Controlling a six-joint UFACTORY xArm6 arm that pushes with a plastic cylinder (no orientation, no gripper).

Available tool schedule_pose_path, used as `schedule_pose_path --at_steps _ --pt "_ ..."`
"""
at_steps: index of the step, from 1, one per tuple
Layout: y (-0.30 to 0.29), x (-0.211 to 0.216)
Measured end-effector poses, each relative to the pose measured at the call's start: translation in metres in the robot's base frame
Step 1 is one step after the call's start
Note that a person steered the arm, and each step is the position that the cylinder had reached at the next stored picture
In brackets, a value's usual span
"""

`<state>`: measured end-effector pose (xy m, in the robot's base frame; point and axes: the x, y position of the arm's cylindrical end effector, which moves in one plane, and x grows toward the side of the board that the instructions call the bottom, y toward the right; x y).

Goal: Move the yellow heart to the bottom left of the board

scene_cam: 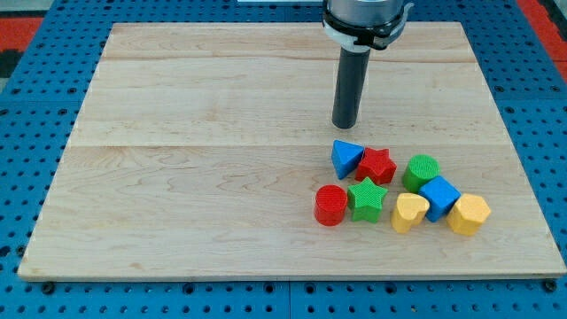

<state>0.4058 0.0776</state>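
The yellow heart (409,213) lies on the wooden board (177,177) at the lower right, in a cluster of blocks, between the green star (366,198) and the blue cube (438,197). My tip (345,125) stands above the cluster in the view, just above the blue triangle (346,158) and apart from it. It is well up and left of the yellow heart. The rod is upright and touches no block.
The cluster also holds a red star (377,165), a green cylinder (422,170), a red cylinder (331,205) and a yellow hexagonal block (469,213). A blue pegboard (27,124) surrounds the board.
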Motion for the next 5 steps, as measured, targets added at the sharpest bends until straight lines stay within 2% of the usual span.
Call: schedule_pose_path --at_steps 5 --pt "-0.0033 -0.0027"
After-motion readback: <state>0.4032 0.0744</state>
